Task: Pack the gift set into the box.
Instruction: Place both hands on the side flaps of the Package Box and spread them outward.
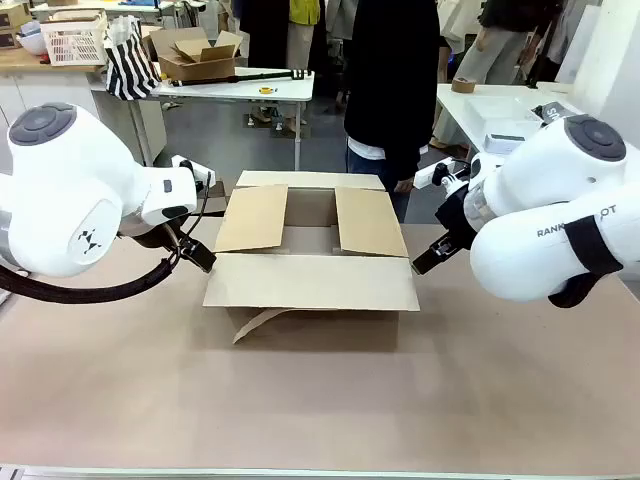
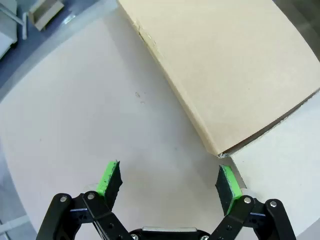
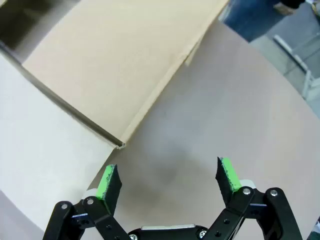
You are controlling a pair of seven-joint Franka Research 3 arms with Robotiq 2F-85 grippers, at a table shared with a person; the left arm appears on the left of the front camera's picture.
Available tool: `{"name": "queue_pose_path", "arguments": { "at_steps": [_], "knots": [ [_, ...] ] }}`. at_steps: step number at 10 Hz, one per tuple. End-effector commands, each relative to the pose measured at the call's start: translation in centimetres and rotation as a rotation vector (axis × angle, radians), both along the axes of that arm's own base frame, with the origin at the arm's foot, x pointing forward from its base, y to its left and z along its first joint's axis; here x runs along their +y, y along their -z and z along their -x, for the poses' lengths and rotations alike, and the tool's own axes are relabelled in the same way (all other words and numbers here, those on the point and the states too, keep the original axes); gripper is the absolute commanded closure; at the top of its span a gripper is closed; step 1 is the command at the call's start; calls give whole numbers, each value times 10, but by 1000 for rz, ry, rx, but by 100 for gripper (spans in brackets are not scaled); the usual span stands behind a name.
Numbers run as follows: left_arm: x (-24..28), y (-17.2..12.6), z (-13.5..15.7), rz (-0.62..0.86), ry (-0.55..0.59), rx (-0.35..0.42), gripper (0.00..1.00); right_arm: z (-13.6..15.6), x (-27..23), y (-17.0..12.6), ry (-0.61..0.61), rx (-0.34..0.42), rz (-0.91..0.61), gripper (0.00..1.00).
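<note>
We see the shallow brown corrugated box (image 1: 310, 282), flaps unsealed, on a smooth matte worktop (image 1: 320, 400), left claw (image 2: 168, 181) and right claw (image 3: 168, 179) flanking it, green pads spread wide, empty.

Robot lab with shared worktables

Two white robot arms, left (image 1: 70, 200) and right (image 1: 560, 210), flank a brown table (image 1: 320, 400). Behind it, a white bench (image 1: 290, 86) carries a rumpled box (image 1: 198, 55). A basket (image 1: 75, 42) and a striped bag (image 1: 130, 62) sit nearby, and a person (image 1: 392, 90) stands on the grey floor.
</note>
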State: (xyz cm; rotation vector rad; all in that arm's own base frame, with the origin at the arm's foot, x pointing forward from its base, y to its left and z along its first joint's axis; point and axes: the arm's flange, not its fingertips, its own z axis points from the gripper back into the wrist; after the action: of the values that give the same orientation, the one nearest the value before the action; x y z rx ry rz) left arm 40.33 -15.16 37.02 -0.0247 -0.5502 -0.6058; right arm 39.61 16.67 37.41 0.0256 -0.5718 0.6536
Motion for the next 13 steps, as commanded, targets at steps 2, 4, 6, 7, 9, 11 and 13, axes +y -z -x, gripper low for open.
{"name": "queue_pose_path", "arguments": {
  "at_steps": [2, 4, 6, 7, 9, 11, 13],
  "knots": [
    [0, 0, 0, 0, 0, 0, 0, 0, 1, 0, -2, -1, 0, 0],
    [0, 0, 0, 0, 0, 0, 0, 0, 1, 0, -2, -1, 0, 0],
    [0, 0, 0, 0, 0, 0, 0, 0, 1, 0, -2, -1, 0, 0],
    [0, 0, 0, 0, 0, 0, 0, 0, 1, 0, -2, -1, 0, 0],
    [0, 0, 0, 0, 0, 0, 0, 0, 1, 0, -2, -1, 0, 0],
    [0, 0, 0, 0, 0, 0, 0, 0, 1, 0, -2, -1, 0, 0],
    [10, -15, 9, 17, 35, 69, 0, 8, -17, -16, 27, 121, 48, 0]
  ]
}}
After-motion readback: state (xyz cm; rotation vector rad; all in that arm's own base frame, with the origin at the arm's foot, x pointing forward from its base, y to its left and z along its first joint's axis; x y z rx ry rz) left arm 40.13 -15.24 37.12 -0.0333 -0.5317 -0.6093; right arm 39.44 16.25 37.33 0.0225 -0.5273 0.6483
